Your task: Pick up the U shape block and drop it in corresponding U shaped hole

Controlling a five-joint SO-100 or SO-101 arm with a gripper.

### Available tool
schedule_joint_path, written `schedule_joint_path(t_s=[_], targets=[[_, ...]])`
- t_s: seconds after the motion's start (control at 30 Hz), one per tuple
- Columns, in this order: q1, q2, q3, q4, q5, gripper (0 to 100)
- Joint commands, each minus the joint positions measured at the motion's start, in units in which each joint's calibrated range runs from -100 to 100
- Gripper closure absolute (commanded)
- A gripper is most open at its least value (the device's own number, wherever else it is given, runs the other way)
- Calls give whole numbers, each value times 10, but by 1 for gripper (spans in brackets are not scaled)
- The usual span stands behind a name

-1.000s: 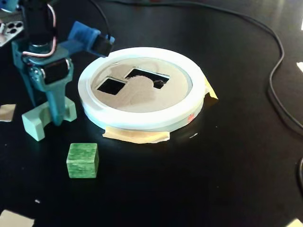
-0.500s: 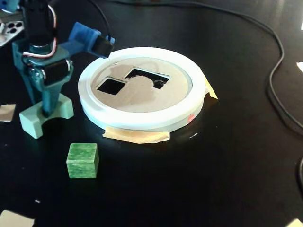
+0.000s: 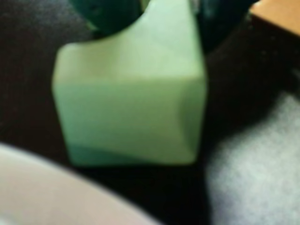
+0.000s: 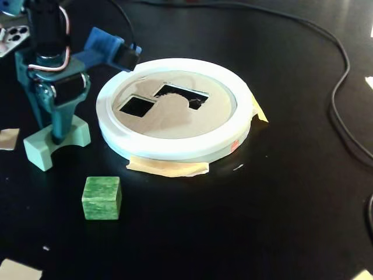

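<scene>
The U shape block (image 4: 41, 149) is pale mint green and rests on the black table left of the round board, with its notch facing sideways. My gripper (image 4: 58, 137) comes down on it from above. In the wrist view the block (image 3: 131, 112) fills the middle. One dark finger (image 3: 112, 14) sits in the notch and the other (image 3: 220, 23) is behind the block's back, so the gripper (image 3: 166, 18) is shut on the bar joining the legs. The U shaped hole (image 4: 178, 93) is a dark cutout in the tan board with a thick white rim (image 4: 175, 149).
A square hole (image 4: 137, 105) lies beside the U shaped hole. A darker green cube (image 4: 102, 197) sits in front of the block. Tape strips (image 4: 169, 168) hold the board down. A black cable (image 4: 344, 105) runs along the right. Paper scraps (image 4: 9, 138) lie at the left edge.
Since a second ago the block has slid a little left and turned, and the gripper's finger has settled into its notch. Over the last half second almost nothing moved.
</scene>
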Motion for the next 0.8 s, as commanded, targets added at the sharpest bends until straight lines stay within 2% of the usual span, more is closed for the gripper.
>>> schedule_joint_path(t_s=[0.0, 0.23, 0.33, 0.5, 0.77], targets=[[18, -53, -65, 25, -3, 94], [87, -196, -71, 159, -4, 94], [92, -265, -97, 180, -16, 94], [74, -300, -201, 246, -103, 94], [46, -237, -322, 239, -227, 94]])
